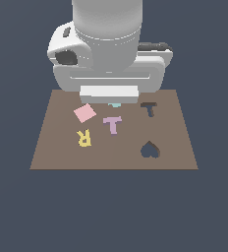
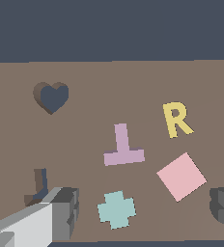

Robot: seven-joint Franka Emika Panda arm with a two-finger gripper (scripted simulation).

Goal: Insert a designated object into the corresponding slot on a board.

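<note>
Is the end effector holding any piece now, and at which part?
Nothing is held. The end effector is open, and the purple T lies free on the board.

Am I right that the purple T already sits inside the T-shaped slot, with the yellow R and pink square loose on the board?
Not quite. The purple T lies loose on the board, apart from the empty T-shaped slot, as the exterior view shows. The yellow R and pink square are not loose; they sit in their own slots.

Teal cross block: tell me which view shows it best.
The wrist view. There the teal cross shows whole, lying flat on the board below the lilac T. The exterior view shows only a sliver; the arm hides the rest.
</note>
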